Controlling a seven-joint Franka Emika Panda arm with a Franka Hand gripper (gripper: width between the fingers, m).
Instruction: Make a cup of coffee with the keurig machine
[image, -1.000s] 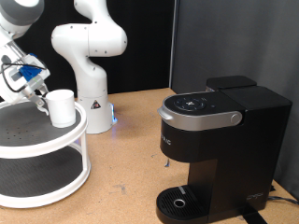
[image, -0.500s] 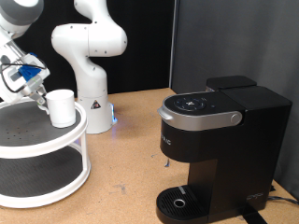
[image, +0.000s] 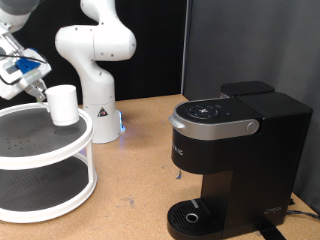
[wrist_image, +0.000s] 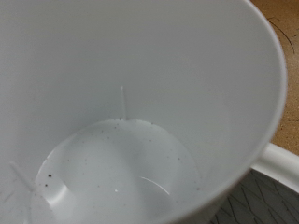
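The keurig machine (image: 235, 160) stands at the exterior view's right with its drip tray bare. At the left, over the top shelf of a white two-tier round rack (image: 45, 160), the cup (image: 64, 103) hangs lifted, the gripper (image: 40, 92) clamped on its handle; the wrist view looks into the cup (wrist_image: 131, 121)

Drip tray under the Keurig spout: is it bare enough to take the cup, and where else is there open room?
The round drip tray of the keurig machine looks bare. Open tabletop lies between the machine and the white two-tier stand. The stand's top tier is free left of the cup. It is crowded at the cup, where the gripper sits.
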